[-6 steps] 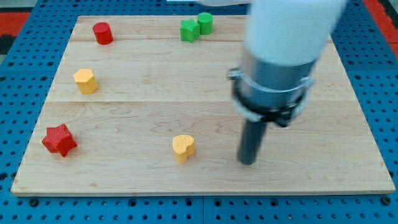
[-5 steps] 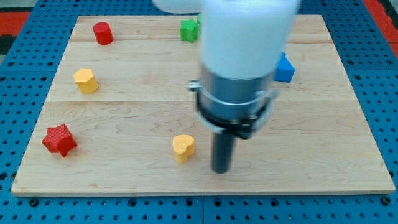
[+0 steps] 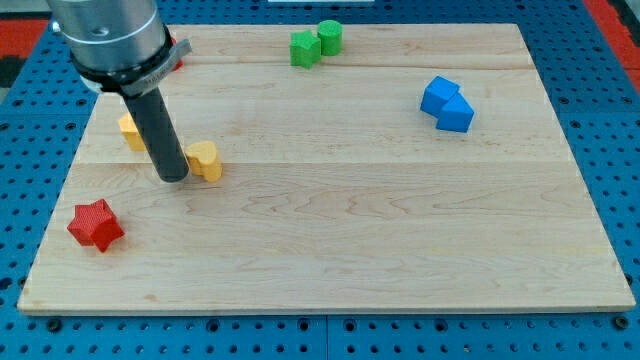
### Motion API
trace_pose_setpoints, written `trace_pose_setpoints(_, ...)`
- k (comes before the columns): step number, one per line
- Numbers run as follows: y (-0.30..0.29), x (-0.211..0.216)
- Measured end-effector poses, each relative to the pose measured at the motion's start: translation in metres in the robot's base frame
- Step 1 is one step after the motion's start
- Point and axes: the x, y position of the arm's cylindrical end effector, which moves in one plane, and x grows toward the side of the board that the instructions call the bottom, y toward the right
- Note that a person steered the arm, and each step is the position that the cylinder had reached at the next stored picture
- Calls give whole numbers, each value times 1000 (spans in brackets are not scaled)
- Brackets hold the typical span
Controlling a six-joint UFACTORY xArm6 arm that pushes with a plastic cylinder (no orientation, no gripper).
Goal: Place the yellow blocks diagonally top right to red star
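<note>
My tip rests on the board at the view's left. A yellow heart-shaped block touches the rod on its right side. A second yellow block sits just behind the rod, up and to the left, partly hidden by it. The red star lies at the lower left, down and left of my tip and apart from it.
A red block is mostly hidden behind the arm at the top left. Two green blocks sit together at the top centre. Two blue blocks sit together at the right. The wooden board lies on a blue pegboard.
My tip moved from the lower right of the board to the left. The yellow heart block moved up and left from the lower centre to beside the other yellow block.
</note>
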Motion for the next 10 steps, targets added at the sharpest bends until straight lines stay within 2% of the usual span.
trace_pose_setpoints(1, -88, -10)
trace_pose_setpoints(2, -97, -68)
trace_pose_setpoints(3, -55, -75)
trace_pose_setpoints(4, -21, -61)
trace_pose_setpoints(6, -20, -88)
trace_pose_setpoints(8, 33, -59)
trace_pose_setpoints(10, 30, -178)
